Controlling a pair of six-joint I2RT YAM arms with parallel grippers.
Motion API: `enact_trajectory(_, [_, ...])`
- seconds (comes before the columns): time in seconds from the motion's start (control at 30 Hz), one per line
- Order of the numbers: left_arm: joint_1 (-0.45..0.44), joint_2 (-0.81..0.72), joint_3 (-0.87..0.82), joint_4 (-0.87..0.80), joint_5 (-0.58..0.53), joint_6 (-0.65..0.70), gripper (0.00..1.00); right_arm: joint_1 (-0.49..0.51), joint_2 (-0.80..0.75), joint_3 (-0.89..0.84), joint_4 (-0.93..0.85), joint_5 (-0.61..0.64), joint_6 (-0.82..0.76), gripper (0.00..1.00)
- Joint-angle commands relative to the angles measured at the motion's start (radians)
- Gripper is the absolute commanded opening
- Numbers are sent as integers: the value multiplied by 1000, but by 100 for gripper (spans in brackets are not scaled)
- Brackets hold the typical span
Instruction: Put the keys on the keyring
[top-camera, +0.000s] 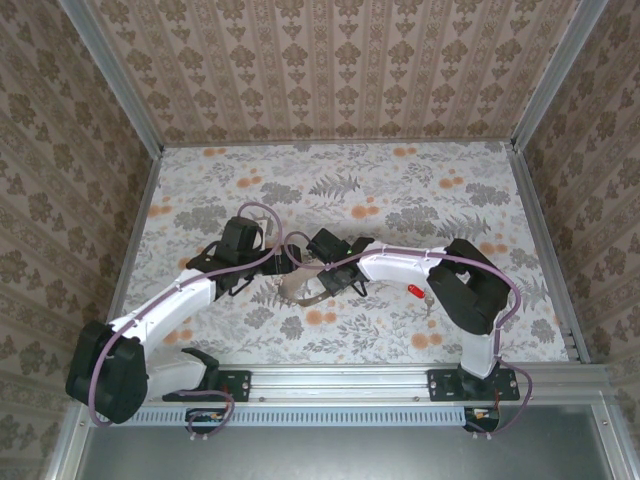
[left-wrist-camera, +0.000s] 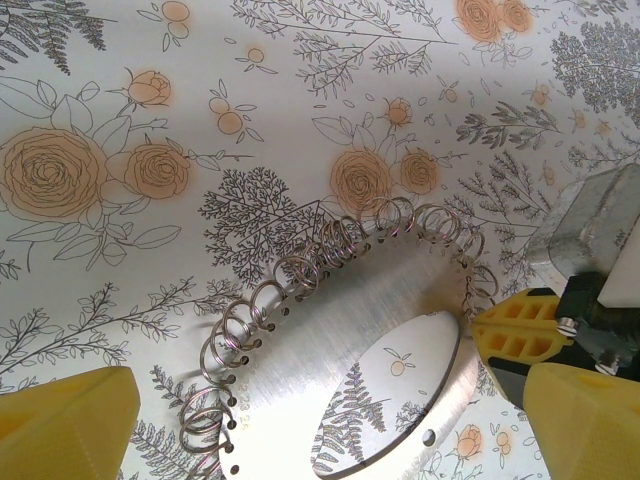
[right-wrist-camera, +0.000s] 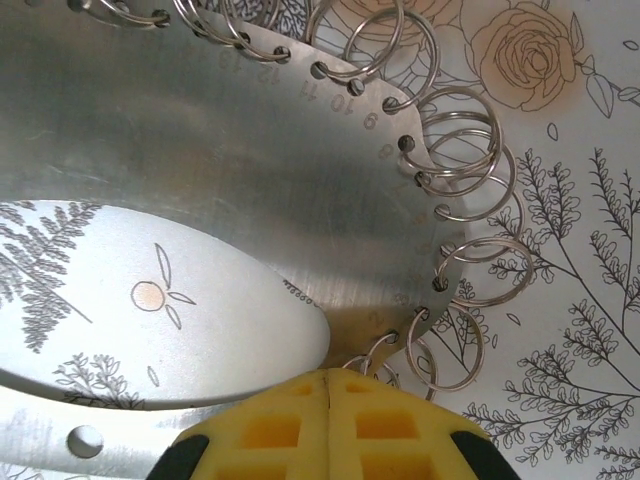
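your right gripper (right-wrist-camera: 330, 388) is clenched on the outer edge of the keyring (right-wrist-camera: 200, 130), its yellow pads (right-wrist-camera: 270, 430) pressed together with the thin metal between them. the keyring is a flat silvery band with numbered holes, and small wire rings (right-wrist-camera: 465, 165) hang through them along the rim. your left gripper (left-wrist-camera: 320, 440) is released, one yellow finger (left-wrist-camera: 60, 425) on either side of the keyring (left-wrist-camera: 330, 330) and neither touching it. from above, the keyring (top-camera: 298, 292) lies on the flowered table (top-camera: 400, 190) between the two wrists. the key (top-camera: 414, 291), with its red head, lies well apart to the right, beside your right arm.
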Motion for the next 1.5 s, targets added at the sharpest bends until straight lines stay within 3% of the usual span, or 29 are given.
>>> enact_trajectory(0.0, [8, -12, -12, 14, 11, -13, 100, 8, -47, 27, -33, -33, 16, 0])
enact_trajectory(0.23, [10, -16, -16, 17, 12, -13, 100, 6, -78, 19, -27, -63, 28, 4])
enact_trajectory(0.53, [11, -22, -21, 18, 15, -13, 100, 1, -113, -19, -9, -92, 59, 0])
enact_trajectory(1.33, [13, -40, -31, 13, 17, -10, 100, -120, -44, -108, 157, -380, 175, 0])
enact_trajectory(1.47, [14, -44, -35, 13, 15, -11, 100, -122, -39, -114, 165, -384, 185, 14])
